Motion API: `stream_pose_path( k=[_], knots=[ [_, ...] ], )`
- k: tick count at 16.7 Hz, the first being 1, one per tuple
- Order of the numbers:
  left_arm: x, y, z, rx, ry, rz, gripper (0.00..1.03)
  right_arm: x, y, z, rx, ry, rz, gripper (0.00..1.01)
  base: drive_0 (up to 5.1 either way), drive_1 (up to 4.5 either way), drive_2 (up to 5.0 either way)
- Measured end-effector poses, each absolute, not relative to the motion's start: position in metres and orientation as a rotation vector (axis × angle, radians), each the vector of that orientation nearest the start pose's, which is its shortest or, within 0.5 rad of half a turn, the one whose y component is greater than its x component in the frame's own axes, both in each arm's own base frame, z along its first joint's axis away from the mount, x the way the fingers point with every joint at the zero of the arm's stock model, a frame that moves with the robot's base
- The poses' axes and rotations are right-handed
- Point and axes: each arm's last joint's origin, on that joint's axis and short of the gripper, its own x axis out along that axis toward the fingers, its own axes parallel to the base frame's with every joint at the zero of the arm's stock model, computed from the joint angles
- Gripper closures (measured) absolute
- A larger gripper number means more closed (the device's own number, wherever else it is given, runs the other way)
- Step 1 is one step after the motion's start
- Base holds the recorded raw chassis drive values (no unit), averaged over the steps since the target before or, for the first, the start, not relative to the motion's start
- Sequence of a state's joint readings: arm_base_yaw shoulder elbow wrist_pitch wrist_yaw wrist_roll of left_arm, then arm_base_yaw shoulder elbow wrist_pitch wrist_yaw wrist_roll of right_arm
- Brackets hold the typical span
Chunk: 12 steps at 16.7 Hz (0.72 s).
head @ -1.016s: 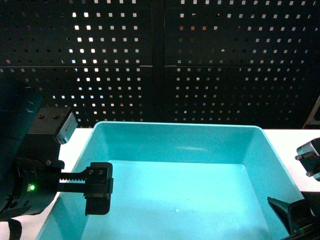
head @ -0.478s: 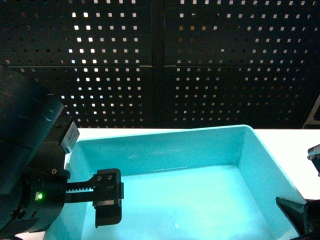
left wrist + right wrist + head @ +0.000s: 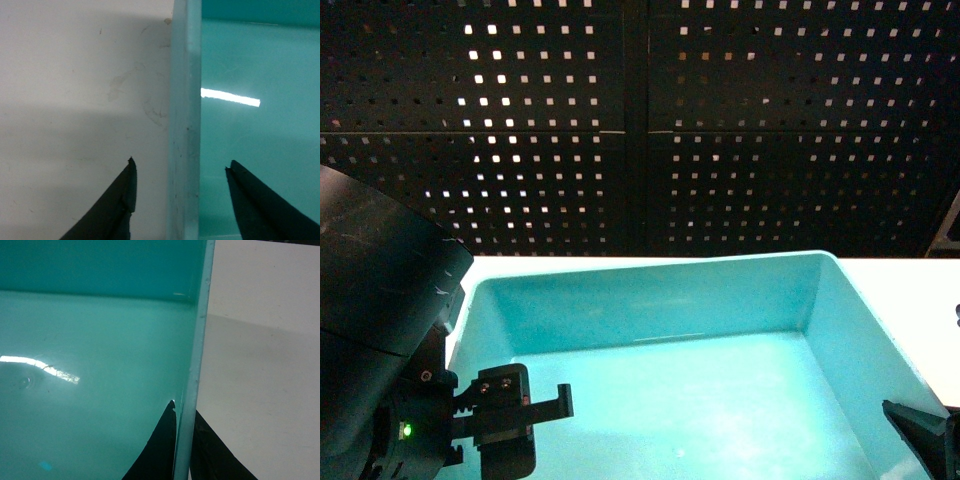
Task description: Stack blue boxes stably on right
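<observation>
Both grippers are working the light turquoise shallow rectangular plastic tub (image 3: 720, 350) from opposite sides. Left gripper (image 3: 181, 200) is spread, its dark fingers straddling the tub's left rim without touching it, one outside and one over the glossy floor, probably lining up a pinch. Right gripper (image 3: 182, 442) is pinching the right rim, fingers pressed against both faces of the thin wall, likely so the tub can be carried level. Tub is sitting on a pale, lightly scuffed tabletop (image 3: 75, 75), filling the near foreground. Behind it, a dark perforated metal panel (image 3: 640, 120) is closing off the room.
</observation>
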<state>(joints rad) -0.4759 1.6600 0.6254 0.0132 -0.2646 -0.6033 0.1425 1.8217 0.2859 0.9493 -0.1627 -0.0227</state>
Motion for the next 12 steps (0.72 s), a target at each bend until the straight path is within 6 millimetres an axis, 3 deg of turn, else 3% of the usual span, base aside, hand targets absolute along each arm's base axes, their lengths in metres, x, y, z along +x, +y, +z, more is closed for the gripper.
stream_pose_path(
  k=[3, 5, 10, 12],
  knots=[
    [0.242, -0.120, 0.102, -0.175, 0.970, 0.094, 0.86, 0.227, 0.037, 0.064, -0.019, 0.588, 0.303, 0.94, 0.0, 0.00, 0.0],
    [0.242, -0.121, 0.101, -0.165, 0.967, 0.104, 1.02, 0.225, 0.035, 0.064, -0.017, 0.588, 0.299, 0.94, 0.0, 0.00, 0.0],
    [0.245, -0.124, 0.113, -0.110, 0.877, 0.050, 1.01, 0.225, 0.028, 0.070, 0.016, 0.591, 0.254, 0.94, 0.0, 0.00, 0.0],
    [0.252, -0.120, 0.128, -0.089, 0.799, 0.015, 1.01, 0.234, 0.027, 0.089, 0.041, 0.540, 0.244, 0.94, 0.0, 0.00, 0.0]
  ],
)
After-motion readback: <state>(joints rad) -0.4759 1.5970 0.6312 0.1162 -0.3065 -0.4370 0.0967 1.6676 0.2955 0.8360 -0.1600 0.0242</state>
